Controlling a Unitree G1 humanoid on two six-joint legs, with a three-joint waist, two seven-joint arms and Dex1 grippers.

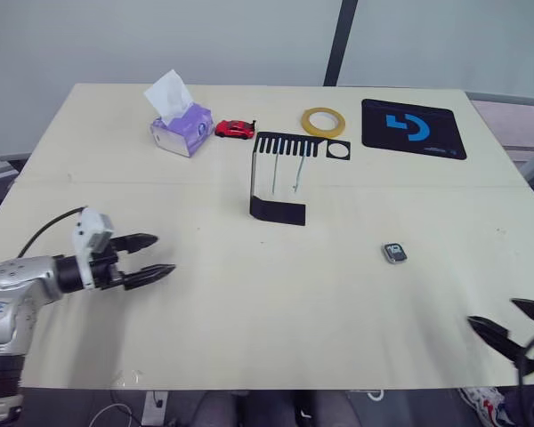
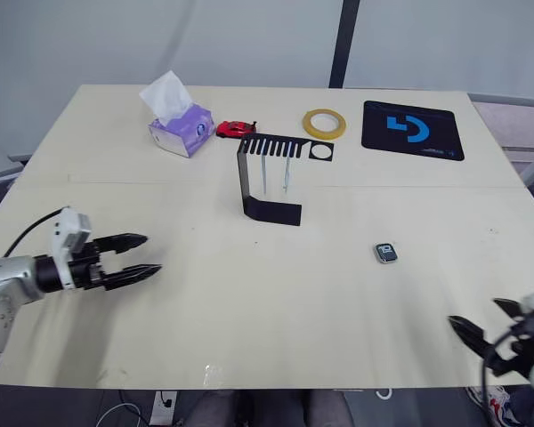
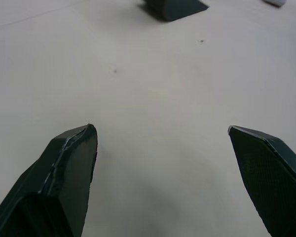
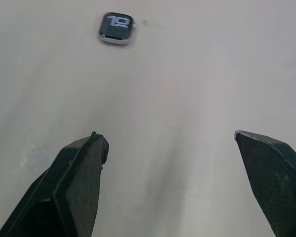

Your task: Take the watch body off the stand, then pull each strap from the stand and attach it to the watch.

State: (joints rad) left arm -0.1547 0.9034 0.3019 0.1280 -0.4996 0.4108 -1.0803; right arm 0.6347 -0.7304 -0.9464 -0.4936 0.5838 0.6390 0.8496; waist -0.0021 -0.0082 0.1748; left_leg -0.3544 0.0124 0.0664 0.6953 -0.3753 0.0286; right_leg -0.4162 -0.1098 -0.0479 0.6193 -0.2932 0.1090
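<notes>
Evidently, watch [image 1: 393, 253]: it lies flat on the bench [image 1: 249, 302], screen up, right of centre in the head view and well apart from the stand, so the first part of the task reads as done.
Stand [image 1: 279, 178]: upright at upper centre of the frame, foot on the bench, comb bar on top, its square end frame bare.
Straps [image 1: 285, 174]: two pale bands hang from the comb teeth, side by side and not touching the foot; neither is pulled yet.
Left pincer [image 1: 149, 256]: at the left edge, fingers spread, holding nothing, pointing toward the stand's foot but well short of it.
Right pincer [image 1: 509, 325]: at the lower right corner, fingers apart, empty; its wrist view has the watch ahead of the tips.
Step in hand: likely fetching the first strap.
How to do it well: the robot should grip one band low, clear of its neighbour, and draw it straight off along its tooth so the light stand does not tip; the other pincer could steady the foot.
Clutter: a tissue box [image 1: 182, 131], a red toy car [image 1: 235, 130], a tape ring [image 1: 323, 122] and a black mat [image 1: 412, 127] sit behind the stand, out of the way.
</notes>
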